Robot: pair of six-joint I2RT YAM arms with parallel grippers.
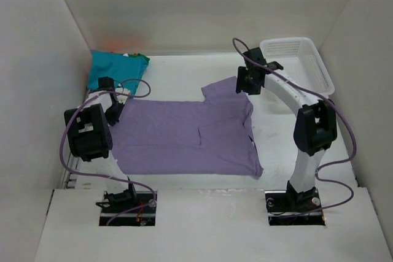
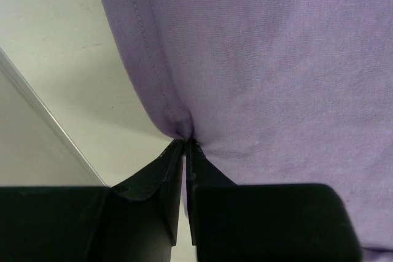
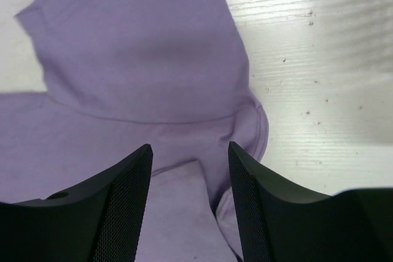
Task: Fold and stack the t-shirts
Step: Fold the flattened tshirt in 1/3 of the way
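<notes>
The lavender t-shirt (image 1: 184,136) lies spread out flat across the middle of the table, one sleeve (image 1: 224,93) reaching toward the back. My left gripper (image 1: 114,115) is at the shirt's left edge. In the left wrist view this gripper (image 2: 186,142) is shut on a pinch of the lavender cloth (image 2: 264,59) by the hem. My right gripper (image 1: 249,84) hangs over the shirt's far right corner. Its jaws (image 3: 190,151) stand open above the lavender t-shirt (image 3: 141,47) near the collar, with nothing held. A teal t-shirt (image 1: 113,67) lies crumpled at the back left, a dark green t-shirt (image 1: 140,59) beside it.
A white lattice basket (image 1: 288,42) stands at the back right, just behind the right arm. White walls close in the table on the left, the back and the right. Bare white tabletop (image 3: 319,59) shows to the right of the shirt.
</notes>
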